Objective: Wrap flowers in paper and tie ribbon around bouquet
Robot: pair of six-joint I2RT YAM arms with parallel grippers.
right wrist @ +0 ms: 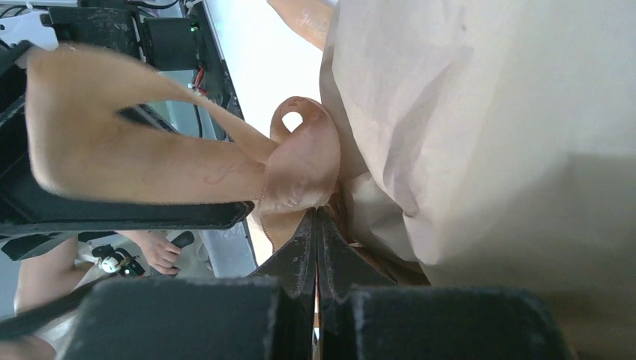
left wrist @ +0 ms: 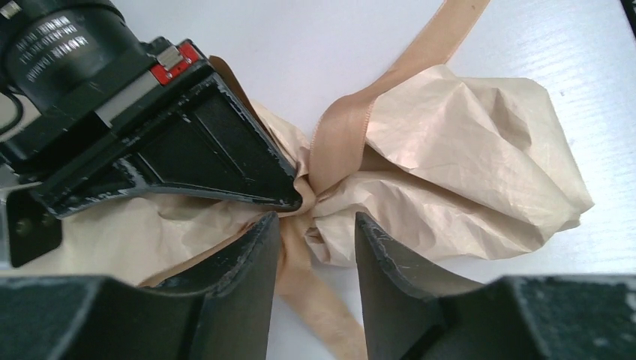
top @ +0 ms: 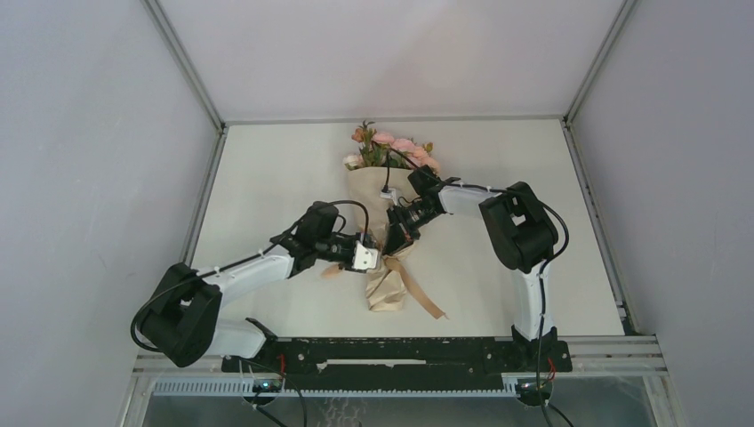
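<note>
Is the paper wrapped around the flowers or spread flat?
Wrapped: the paper forms a cone around the flowers, cinched by the ribbon.

Grey walls (top: 80,133) (plain) enclose white table (top: 284,178).

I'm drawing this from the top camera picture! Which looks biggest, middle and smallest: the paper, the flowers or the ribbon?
Largest to smallest, seen from above:
1. the paper, a long wrapped cone
2. the flowers, a bunch at its far end
3. the ribbon, only thin tails showing
</note>
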